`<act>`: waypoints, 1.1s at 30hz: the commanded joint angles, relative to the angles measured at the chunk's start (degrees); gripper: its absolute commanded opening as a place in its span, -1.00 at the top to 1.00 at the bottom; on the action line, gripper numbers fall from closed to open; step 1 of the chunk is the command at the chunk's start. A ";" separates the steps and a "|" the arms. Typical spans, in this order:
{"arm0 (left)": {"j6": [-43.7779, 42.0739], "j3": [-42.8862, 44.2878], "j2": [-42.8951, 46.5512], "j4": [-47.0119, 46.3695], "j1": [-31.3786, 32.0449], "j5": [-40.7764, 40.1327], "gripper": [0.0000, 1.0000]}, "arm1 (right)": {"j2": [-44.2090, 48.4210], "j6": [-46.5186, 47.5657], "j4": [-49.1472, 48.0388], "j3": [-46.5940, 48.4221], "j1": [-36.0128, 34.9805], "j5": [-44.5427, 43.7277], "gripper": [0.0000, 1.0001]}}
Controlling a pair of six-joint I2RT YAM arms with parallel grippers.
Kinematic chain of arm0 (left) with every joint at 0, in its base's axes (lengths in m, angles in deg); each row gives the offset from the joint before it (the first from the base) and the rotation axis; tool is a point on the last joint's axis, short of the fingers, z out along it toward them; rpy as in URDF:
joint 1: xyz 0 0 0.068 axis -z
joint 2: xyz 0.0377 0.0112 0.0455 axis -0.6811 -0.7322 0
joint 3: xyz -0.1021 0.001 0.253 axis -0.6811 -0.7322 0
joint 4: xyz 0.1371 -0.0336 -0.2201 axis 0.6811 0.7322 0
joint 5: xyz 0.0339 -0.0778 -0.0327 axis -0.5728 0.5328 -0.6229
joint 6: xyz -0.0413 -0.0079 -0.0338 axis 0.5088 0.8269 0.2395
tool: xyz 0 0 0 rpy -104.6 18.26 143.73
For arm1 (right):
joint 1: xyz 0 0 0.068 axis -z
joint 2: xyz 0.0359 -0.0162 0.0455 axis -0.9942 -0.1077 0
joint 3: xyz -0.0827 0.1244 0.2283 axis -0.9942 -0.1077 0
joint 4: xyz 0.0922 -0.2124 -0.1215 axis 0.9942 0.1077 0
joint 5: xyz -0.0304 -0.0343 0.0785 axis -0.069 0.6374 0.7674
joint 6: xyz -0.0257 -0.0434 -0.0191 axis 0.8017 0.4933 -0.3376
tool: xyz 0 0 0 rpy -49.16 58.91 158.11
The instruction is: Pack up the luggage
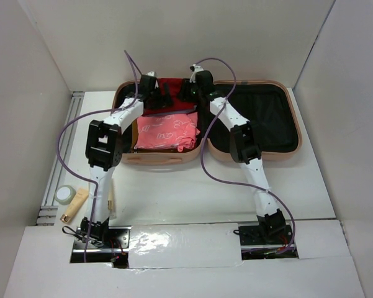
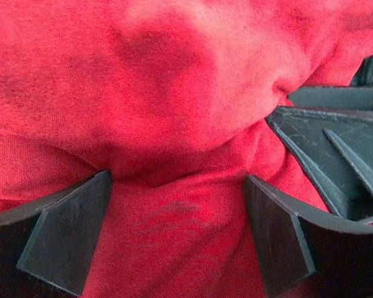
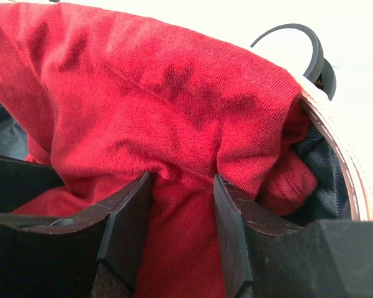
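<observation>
— Right wrist view: the right gripper (image 3: 183,239) presses on a fold of the red garment (image 3: 161,93), just inside the luggage (image 3: 346,164) rim at frame right.
— And the left gripper (image 2: 177,239)?
— Its jaws are apart, pressed into the same cloth. The luggage lies open, upper centre of the top view.
— Risk?
— The cloth is bunched against the rim. A pull upward could spill it over the edge, I judge.

Robotics lab booth, white panel walls (image 1: 174,43), table-mounted arms (image 1: 254,167)
</observation>
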 commanded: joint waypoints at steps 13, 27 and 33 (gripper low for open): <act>-3.32 14.31 1.29 17.54 2.27 -1.30 -1.00 | 7.74 7.98 7.58 3.36 1.59 -6.07 -0.35; -1.40 -12.71 41.00 21.67 -3.44 -11.74 -1.00 | 31.72 11.05 9.14 -13.86 -0.33 -3.06 -0.99; 8.89 -40.58 59.99 29.06 -5.73 -12.91 -1.00 | 47.72 12.99 4.15 -38.53 -6.84 -10.27 -0.99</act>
